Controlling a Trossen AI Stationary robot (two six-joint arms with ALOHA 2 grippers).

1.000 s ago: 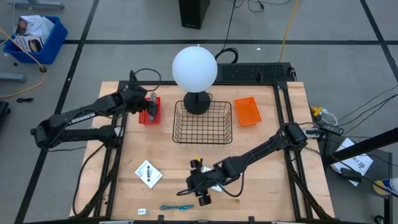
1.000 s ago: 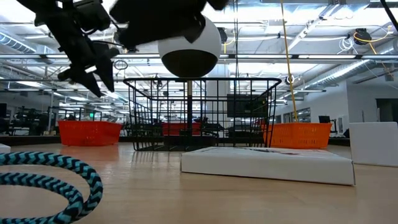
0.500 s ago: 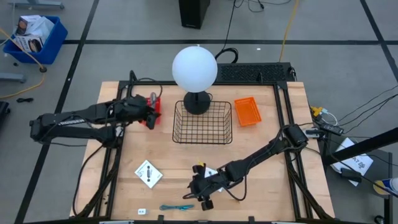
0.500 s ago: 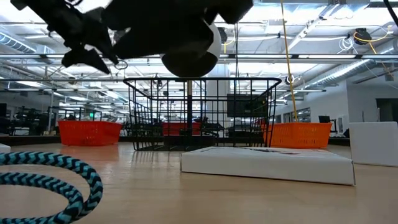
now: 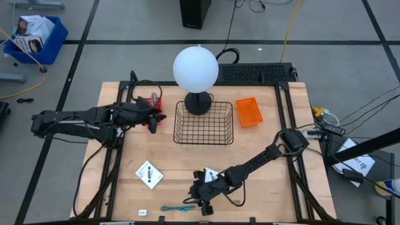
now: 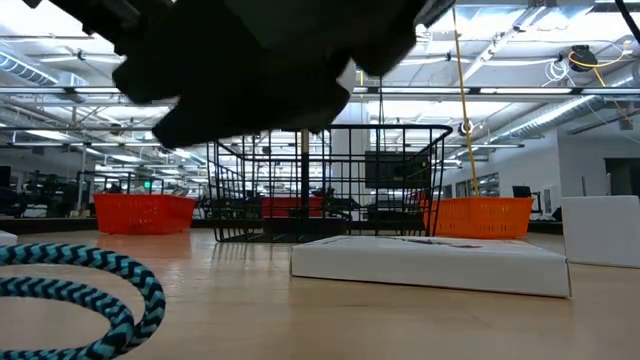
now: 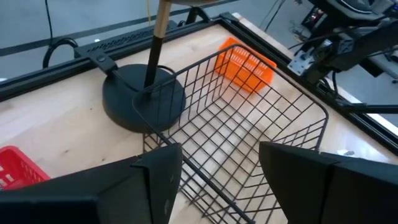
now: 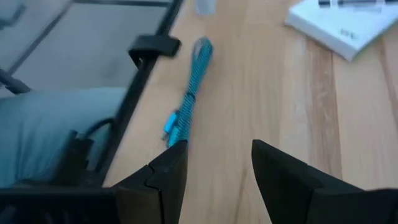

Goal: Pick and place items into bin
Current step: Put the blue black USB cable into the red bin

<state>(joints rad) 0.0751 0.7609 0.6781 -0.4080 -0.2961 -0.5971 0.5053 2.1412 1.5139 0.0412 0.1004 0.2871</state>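
While ungripped, locate teal braided cord [image 5: 177,208] loose at front edge of table [image 5: 169,156], just beside right gripper [image 5: 203,203]. Note that gripper's fingers spread apart and empty, aimed down toward cord in right wrist view; read this as lining up for a pick, as a judgement only. Treat cord as limp and expect sagging ends when lifted, so grip near its middle. Find small white cube [image 5: 142,213] near same edge, past the cord end farthest from right gripper. Find white square card [image 5: 149,174] with dark mark further in, apart from cord, and second white card [image 5: 211,173] partly under right arm. Count none of these inside any container. Look next to wire basket [image 5: 204,122] at table centre, empty and probably the intended bin, with orange tray [image 5: 249,111] just beside it on one side and red tray [image 5: 154,102] on the other, partly hidden. Find left gripper [image 5: 153,119] between red tray and basket, fingers parted, holding nothing, pointed at basket rim per left wrist view; possibly waiting. Disregard globe lamp [image 5: 195,68] behind basket. Take dark mark on card as perhaps an exclamation sign, unconfirmed. Expect no legible brand or label on trays or cards.
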